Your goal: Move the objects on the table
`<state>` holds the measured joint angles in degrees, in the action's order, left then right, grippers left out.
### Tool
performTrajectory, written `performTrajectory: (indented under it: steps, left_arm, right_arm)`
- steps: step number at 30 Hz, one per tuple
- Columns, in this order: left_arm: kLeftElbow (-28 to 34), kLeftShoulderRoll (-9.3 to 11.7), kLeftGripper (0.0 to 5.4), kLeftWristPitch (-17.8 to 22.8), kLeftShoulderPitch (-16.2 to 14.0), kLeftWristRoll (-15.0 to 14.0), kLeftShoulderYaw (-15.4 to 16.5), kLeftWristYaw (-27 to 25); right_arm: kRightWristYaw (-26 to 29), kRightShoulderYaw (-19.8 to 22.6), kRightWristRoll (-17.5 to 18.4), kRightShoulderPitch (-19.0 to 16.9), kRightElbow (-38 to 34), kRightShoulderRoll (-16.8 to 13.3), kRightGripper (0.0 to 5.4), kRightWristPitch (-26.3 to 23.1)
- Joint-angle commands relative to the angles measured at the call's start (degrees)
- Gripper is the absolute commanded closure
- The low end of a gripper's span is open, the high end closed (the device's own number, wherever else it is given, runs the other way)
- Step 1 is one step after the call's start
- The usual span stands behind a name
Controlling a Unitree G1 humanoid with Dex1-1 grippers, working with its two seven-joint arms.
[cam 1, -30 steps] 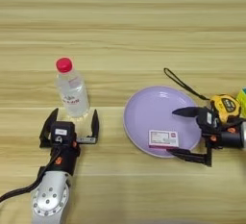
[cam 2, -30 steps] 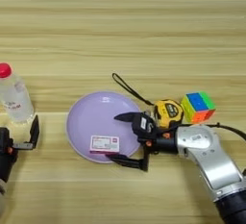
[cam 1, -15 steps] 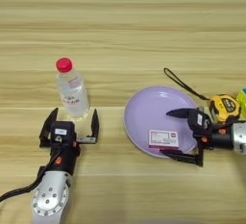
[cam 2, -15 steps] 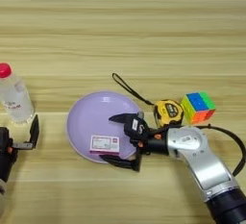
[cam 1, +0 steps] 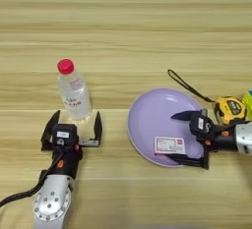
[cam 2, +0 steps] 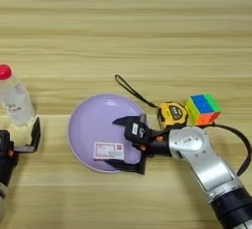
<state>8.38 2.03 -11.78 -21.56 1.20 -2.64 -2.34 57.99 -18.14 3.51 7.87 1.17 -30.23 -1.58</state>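
Observation:
A round lavender plate [cam 1: 157, 125] lies on the wooden table [cam 1: 123, 36] at the right. A small white card with a pink-red band [cam 1: 170, 145] rests in the plate's near part. My right gripper [cam 1: 176, 137] is open over the plate's right half, one finger above the card and one below it, tips reaching left past the card's right end. A yellow-and-black tape measure [cam 2: 172, 114] sits right of the plate, its black strap [cam 2: 129, 89] running up-left. My left gripper [cam 1: 73, 126] stands open at the lower left, just in front of a bottle.
A clear plastic bottle with a red cap [cam 1: 73, 92] stands upright at the left, close to the left gripper's fingers. A multicoloured cube [cam 2: 203, 109] sits right of the tape measure.
My right gripper has slid leftward over the plate, so its open fingers now reach the card's right end. The left arm, bottle and tape measure have not moved, but the plate has shifted slightly toward the near side.

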Motion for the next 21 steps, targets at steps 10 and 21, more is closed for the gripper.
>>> performTrajectory:
  steps: [10, 21]
  left_arm:
    - [0.9, -0.4, 0.0, 1.0, -0.4, 0.7, -0.4, 0.6]
    - [1.1, -0.3, 0.0, 1.1, -0.5, 0.5, -0.2, 0.6]
  right_arm:
    - [2.0, -1.8, -2.5, 1.0, -0.9, -2.7, 0.02, 1.6]
    - [1.6, -2.4, -3.3, 1.0, -0.3, -2.5, 0.02, 1.7]
